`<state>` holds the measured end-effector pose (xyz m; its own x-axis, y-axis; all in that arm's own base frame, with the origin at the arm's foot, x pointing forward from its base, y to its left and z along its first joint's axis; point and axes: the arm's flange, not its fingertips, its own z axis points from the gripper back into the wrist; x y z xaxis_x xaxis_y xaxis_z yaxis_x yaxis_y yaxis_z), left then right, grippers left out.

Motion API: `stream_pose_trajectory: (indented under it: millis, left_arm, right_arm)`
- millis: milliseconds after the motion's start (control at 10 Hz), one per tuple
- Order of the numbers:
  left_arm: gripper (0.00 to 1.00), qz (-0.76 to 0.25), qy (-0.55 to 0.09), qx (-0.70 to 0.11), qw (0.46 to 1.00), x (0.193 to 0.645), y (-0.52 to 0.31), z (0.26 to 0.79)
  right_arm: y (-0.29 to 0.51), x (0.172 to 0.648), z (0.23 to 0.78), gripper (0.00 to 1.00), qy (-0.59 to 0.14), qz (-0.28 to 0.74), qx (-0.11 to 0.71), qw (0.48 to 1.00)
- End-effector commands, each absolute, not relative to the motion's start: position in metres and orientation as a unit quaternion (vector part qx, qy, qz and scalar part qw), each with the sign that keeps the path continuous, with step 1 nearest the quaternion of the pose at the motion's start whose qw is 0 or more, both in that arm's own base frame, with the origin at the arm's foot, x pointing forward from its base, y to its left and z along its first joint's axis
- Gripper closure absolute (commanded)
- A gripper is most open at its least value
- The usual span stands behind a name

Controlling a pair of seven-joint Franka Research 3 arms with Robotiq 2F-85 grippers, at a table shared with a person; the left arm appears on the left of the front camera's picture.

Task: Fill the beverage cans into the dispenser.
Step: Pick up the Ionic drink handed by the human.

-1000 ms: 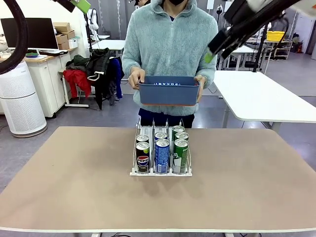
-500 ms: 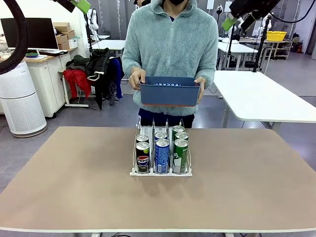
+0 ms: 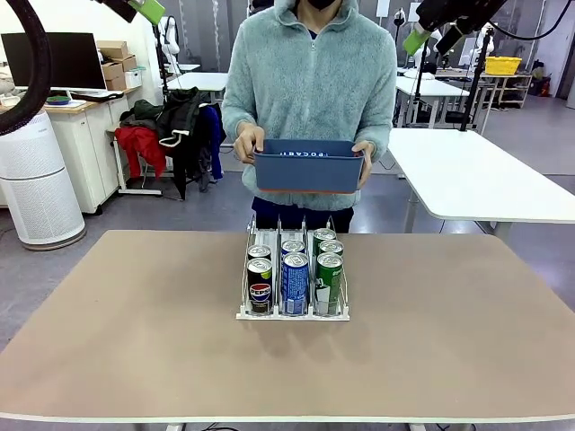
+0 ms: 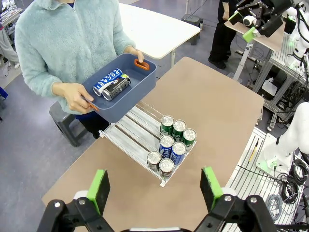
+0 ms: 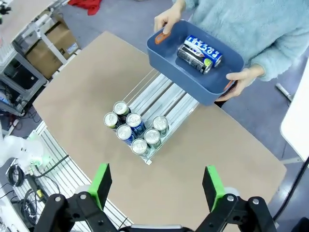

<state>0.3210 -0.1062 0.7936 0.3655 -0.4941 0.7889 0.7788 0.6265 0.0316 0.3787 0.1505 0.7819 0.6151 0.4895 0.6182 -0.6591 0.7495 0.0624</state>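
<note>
The dispenser (image 3: 293, 315) stands mid-table near the far edge, with several beverage cans in its lanes: black Pepsi (image 3: 260, 287) on the left, blue (image 3: 295, 283) in the middle, green (image 3: 328, 283) on the right. Across the table a person holds a dark blue bin (image 3: 308, 171) in both hands just above and behind the rack. Inside the bin lie a blue can (image 4: 107, 81) and a black can (image 4: 116, 88). My left gripper (image 4: 155, 189) and right gripper (image 5: 157, 186) both hang open and empty, high above the table.
The rear halves of the dispenser lanes (image 5: 169, 101) are bare. Wide open tabletop (image 3: 135, 323) lies on both sides of the rack. A white table (image 3: 476, 175) stands behind at the right; a cabinet and clothes at the back left.
My right arm has risen from beside the person's shoulder to the top right corner of the front view. The person, bin and cans have stayed put.
</note>
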Motion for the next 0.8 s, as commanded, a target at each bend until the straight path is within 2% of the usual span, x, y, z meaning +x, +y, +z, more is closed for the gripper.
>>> stream_pose_trajectory:
  millis: [0,200,700]
  left_arm:
    - [0.00,-0.394,-0.402,-0.178,0.807,0.321,-0.106,0.792]
    - [0.00,-0.394,-0.402,-0.178,0.807,0.321,-0.106,0.792]
    - [0.00,-0.394,-0.402,-0.178,0.807,0.321,-0.106,0.792]
  right_arm:
    - [0.134,0.383,0.773,0.00,-0.292,0.350,0.180,0.872]
    - [0.110,0.397,0.788,0.00,-0.295,0.376,0.183,0.859]
    - [0.078,0.419,0.816,0.00,-0.283,0.355,0.184,0.872]
